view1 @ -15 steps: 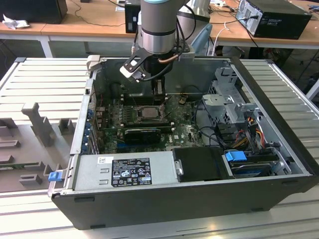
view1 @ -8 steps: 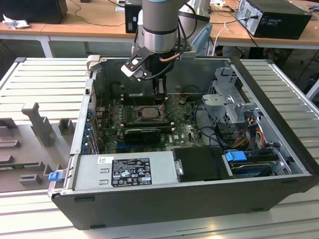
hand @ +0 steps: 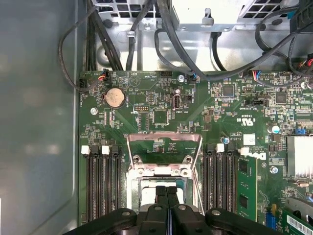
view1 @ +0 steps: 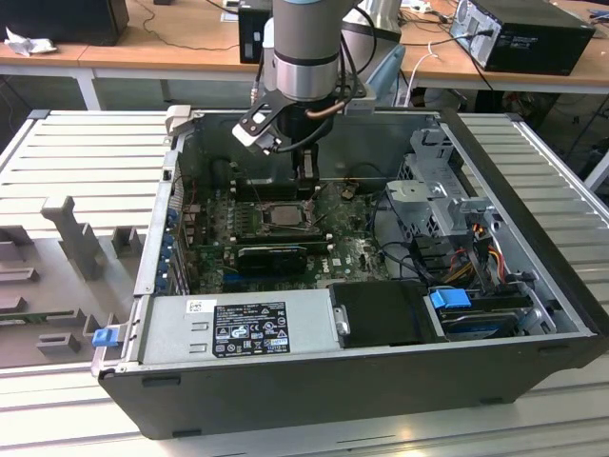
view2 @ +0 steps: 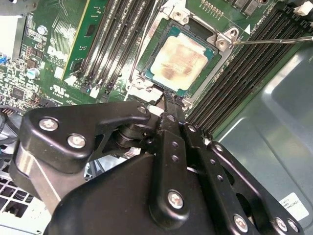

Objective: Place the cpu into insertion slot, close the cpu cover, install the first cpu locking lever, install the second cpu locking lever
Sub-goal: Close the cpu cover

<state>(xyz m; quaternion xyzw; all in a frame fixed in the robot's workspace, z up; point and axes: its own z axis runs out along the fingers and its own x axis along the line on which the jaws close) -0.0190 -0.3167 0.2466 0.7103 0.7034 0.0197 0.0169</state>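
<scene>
The cpu [view2: 178, 56], a pale beige square chip, lies flat in the insertion slot [view2: 140, 84]; in the exterior view the cpu [view1: 284, 212] sits mid-motherboard. My gripper [view2: 168, 100] is shut, its two fingers pressed together with nothing seen between them, tips at the socket's edge beside the chip. In the first wrist view the gripper [hand: 167, 192] covers part of the chip. Beyond it the cpu cover [hand: 164, 135], a thin silvery frame with a big window, appears raised off the socket. A thin metal lever rod [view2: 274, 40] sticks out sideways from a socket corner.
Long black memory slots [view2: 244, 73] flank the socket, one holding a green module [view2: 73, 44]. The grey case wall [view2: 274, 127] is close by. Black cables [hand: 171, 34] hang past the board's edge. The power supply [view1: 238, 324] and drive cage [view1: 438, 195] crowd the case.
</scene>
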